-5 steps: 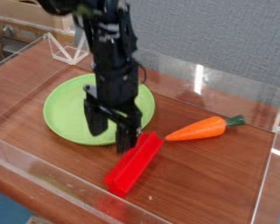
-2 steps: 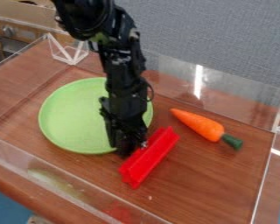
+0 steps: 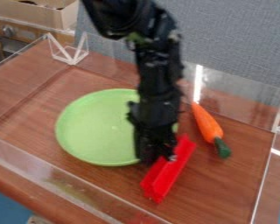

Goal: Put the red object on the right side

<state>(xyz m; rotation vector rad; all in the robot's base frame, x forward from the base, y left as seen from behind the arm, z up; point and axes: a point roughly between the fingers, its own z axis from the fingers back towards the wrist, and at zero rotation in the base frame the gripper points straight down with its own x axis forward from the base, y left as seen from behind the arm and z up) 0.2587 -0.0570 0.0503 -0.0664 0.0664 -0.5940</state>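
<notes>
Pinching green plate's rim, pincer (image 3: 157,154) left of carrot (image 3: 208,127)

No readable text, label, brand, number or sign anywhere.

A green plate (image 3: 90,131) and carrot (image 3: 208,127) rest on a wooden table (image 3: 31,83).

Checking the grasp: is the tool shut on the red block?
Not shut on the red block: the tool pinches the plate's rim, one end of the block lying toward the camera.
</notes>
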